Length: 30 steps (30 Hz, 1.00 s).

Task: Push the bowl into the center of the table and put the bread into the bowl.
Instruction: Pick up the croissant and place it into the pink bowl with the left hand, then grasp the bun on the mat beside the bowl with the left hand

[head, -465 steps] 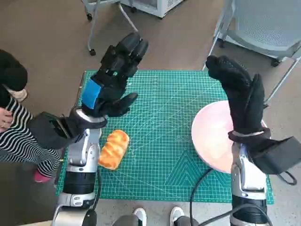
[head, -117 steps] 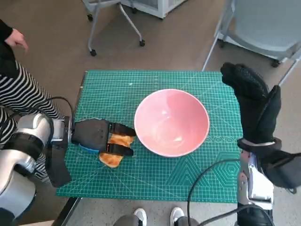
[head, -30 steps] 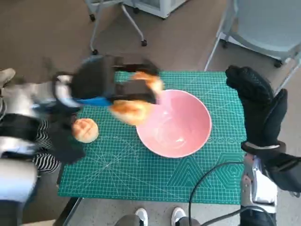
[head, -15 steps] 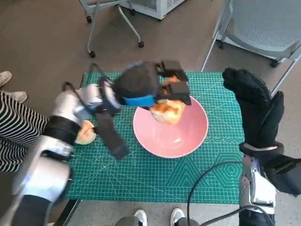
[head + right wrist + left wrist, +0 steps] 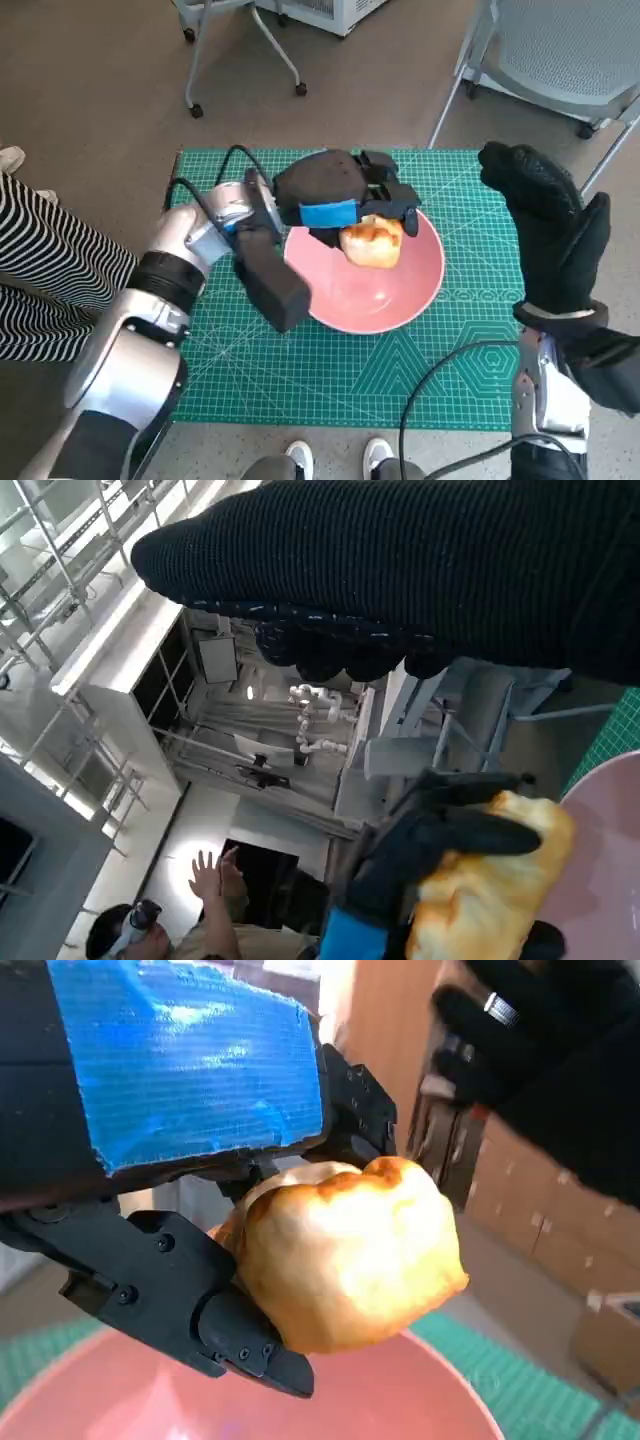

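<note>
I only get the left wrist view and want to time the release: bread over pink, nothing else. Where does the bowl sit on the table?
Observer: In the head view the bowl sits about mid-mat on the green cutting mat, none of its rim over an edge.
Operator: Is the bread over the bowl's middle?
Observer: Not quite. The left hand holds the bread over the bowl's far half, inside the rim as seen from above.
Operator: Is the other hand in the way?
Observer: No. The right hand is raised beside the bowl's right side, holding nothing and clear of the rim.
</note>
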Available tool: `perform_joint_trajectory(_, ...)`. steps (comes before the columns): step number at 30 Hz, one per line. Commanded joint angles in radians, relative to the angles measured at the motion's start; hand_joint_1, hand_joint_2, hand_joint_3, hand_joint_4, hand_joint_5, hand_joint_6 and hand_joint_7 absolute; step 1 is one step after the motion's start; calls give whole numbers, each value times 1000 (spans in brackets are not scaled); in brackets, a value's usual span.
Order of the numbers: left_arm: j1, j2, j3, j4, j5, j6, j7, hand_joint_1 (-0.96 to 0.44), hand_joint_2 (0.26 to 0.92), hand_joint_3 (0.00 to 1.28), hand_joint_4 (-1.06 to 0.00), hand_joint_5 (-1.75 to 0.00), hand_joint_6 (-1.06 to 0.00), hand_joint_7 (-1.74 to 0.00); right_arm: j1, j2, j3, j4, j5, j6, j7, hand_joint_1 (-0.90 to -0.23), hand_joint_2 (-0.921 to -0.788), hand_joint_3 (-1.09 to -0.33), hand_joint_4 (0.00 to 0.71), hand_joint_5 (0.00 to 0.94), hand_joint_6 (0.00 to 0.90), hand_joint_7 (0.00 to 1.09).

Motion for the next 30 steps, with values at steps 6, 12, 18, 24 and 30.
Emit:
perform_joint_trajectory(6, 40, 36, 25, -114, -68, 129, -217, -329, 820, 20, -135, -29, -202, -147, 22, -8, -10, 3, 0, 7, -1, -672, -921, -698, 197, 0, 117, 518)
perform_joint_trajectory(12, 63, 62, 39, -178, -69, 148, -241, -522, 824, 16, -56, -5, -142, -83, 23, -6, -12, 7, 0, 6, 0, -672, -921, -699, 197, 0, 113, 515)
perform_joint_trajectory(18, 90, 112, 75, -240, -115, 134, -287, -591, 841, 16, -44, -1, -136, -71, 19, -7, -12, 13, 0, 4, 5, -672, -921, -699, 197, 0, 113, 513)
perform_joint_trajectory(24, 125, 181, 125, -346, -245, 203, -460, -600, 849, 11, -24, 0, -143, -67, 10, -7, -9, 16, 4, 7, 9, -672, -921, -698, 195, 0, 114, 512)
perform_joint_trajectory(30, 176, 258, 175, -500, -326, 315, -574, -560, 840, 2, -7, 0, -156, -61, 4, -5, -5, 18, 1, 10, 7, -671, -921, -699, 195, 0, 114, 511)
